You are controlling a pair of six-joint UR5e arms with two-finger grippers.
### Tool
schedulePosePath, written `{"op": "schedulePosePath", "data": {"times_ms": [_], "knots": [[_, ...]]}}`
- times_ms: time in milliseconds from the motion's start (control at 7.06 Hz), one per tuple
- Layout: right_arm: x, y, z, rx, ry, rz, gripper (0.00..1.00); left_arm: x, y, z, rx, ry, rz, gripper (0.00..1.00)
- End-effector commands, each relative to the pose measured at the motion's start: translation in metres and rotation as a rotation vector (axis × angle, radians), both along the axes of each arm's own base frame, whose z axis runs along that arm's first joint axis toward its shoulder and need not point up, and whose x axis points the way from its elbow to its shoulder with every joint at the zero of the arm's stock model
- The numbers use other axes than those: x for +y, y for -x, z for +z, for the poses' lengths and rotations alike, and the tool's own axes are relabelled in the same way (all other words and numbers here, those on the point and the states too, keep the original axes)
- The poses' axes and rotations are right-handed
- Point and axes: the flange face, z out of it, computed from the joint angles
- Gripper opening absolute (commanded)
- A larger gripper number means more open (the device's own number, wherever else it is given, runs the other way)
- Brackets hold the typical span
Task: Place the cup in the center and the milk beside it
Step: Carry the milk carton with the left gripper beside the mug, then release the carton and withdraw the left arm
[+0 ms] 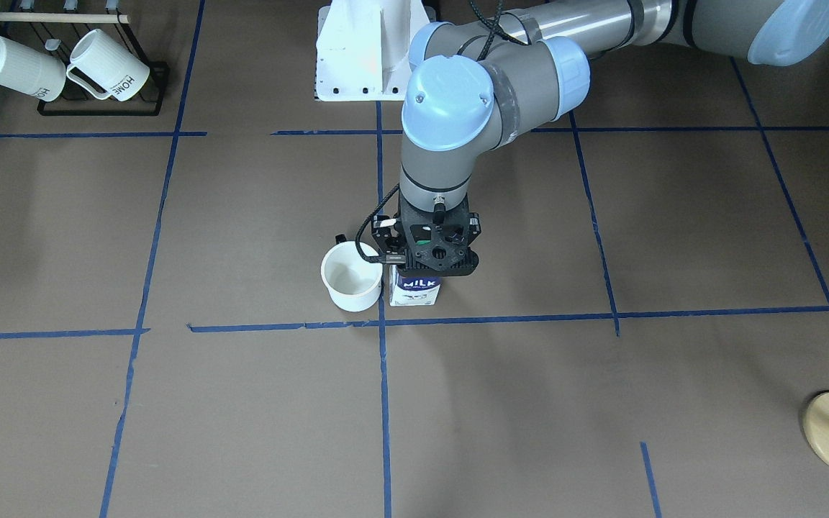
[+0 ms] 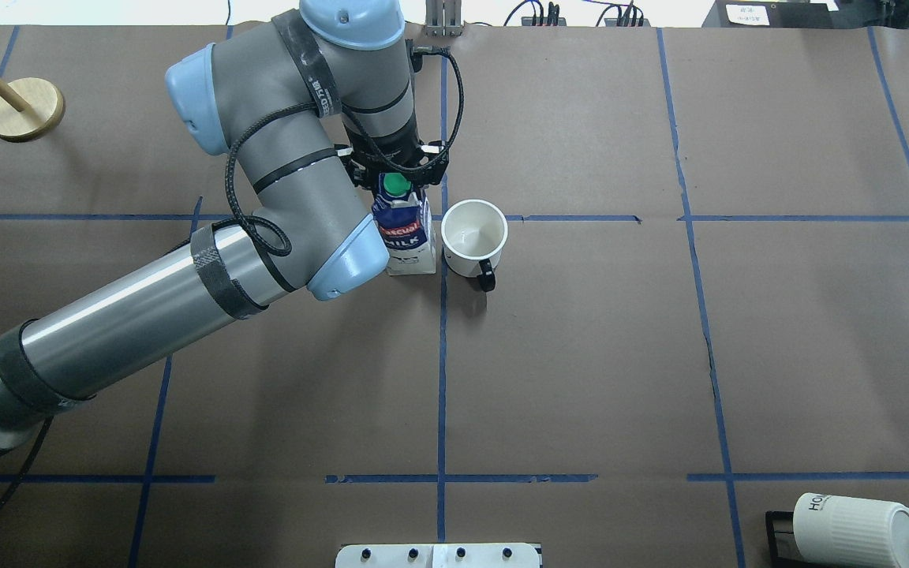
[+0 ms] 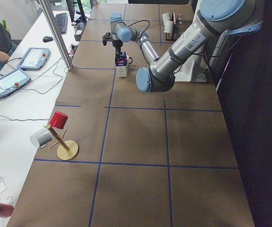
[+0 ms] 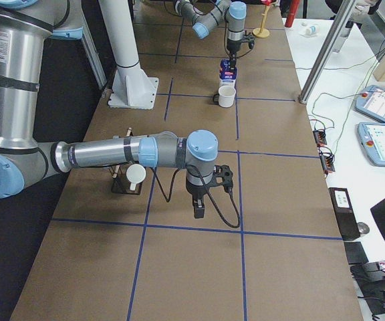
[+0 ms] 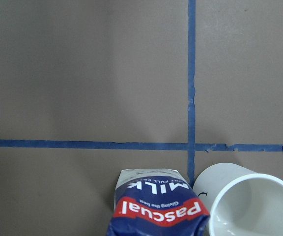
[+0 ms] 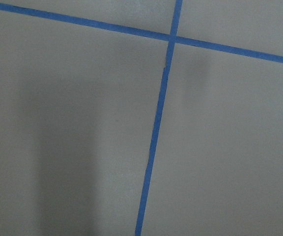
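Observation:
The white cup [image 1: 351, 277] stands upright just beside the center crossing of blue tape [image 1: 383, 323]; it also shows in the overhead view [image 2: 474, 237] with its dark handle toward the robot. The blue and white milk carton [image 1: 416, 289] stands right next to it, on the other side of the tape line [image 2: 405, 237]. My left gripper [image 2: 395, 177] comes straight down on the carton's top, by the green cap, and is opening. The left wrist view shows the carton [image 5: 156, 211] and the cup [image 5: 254, 206]. My right gripper [image 4: 199, 210] hangs low over bare table; I cannot tell its state.
A black rack with two ribbed "HOME" mugs [image 1: 98, 79] stands at the robot's right near corner. A wooden mug tree [image 2: 24, 106] stands at the far left corner. The white robot base [image 1: 364, 50] stands behind the cup and carton.

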Motion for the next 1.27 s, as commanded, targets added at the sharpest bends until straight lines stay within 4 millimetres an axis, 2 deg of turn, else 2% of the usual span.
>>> {"op": "schedulePosePath", "data": {"times_ms": [0, 142, 283, 425, 566, 708, 850, 991, 1133], "knots": [[0.001, 0.001, 0.000, -0.009, 0.002, 0.001, 0.99, -0.003, 0.008, -0.014, 0.000, -0.015, -0.011, 1.00], [0.000, 0.001, 0.000, -0.012, 0.002, 0.001, 0.99, -0.002, 0.023, -0.021, -0.013, -0.013, -0.011, 1.00], [0.000, 0.001, 0.000, -0.012, 0.002, 0.001, 0.99, -0.008, 0.058, -0.030, -0.037, -0.037, 0.009, 1.00], [-0.001, 0.001, 0.000, -0.012, 0.001, 0.000, 0.99, -0.018, 0.098, -0.030, -0.043, -0.040, 0.057, 1.00], [-0.001, 0.001, -0.001, -0.012, 0.000, 0.000, 0.99, -0.029, 0.152, -0.001, -0.048, -0.079, 0.113, 1.00], [-0.001, 0.001, -0.001, -0.012, 0.000, 0.000, 0.99, -0.029, 0.216, 0.060, -0.036, -0.129, 0.171, 1.00], [-0.001, 0.001, -0.001, -0.012, 0.000, 0.000, 0.99, -0.039, 0.294, 0.114, -0.034, -0.188, 0.205, 1.00], [-0.001, 0.001, -0.001, -0.012, 0.000, 0.000, 0.99, -0.043, 0.364, 0.186, -0.035, -0.226, 0.269, 1.00], [-0.001, 0.001, -0.001, -0.012, 0.000, 0.000, 0.99, -0.042, 0.420, 0.234, -0.054, -0.264, 0.305, 1.00]]}}
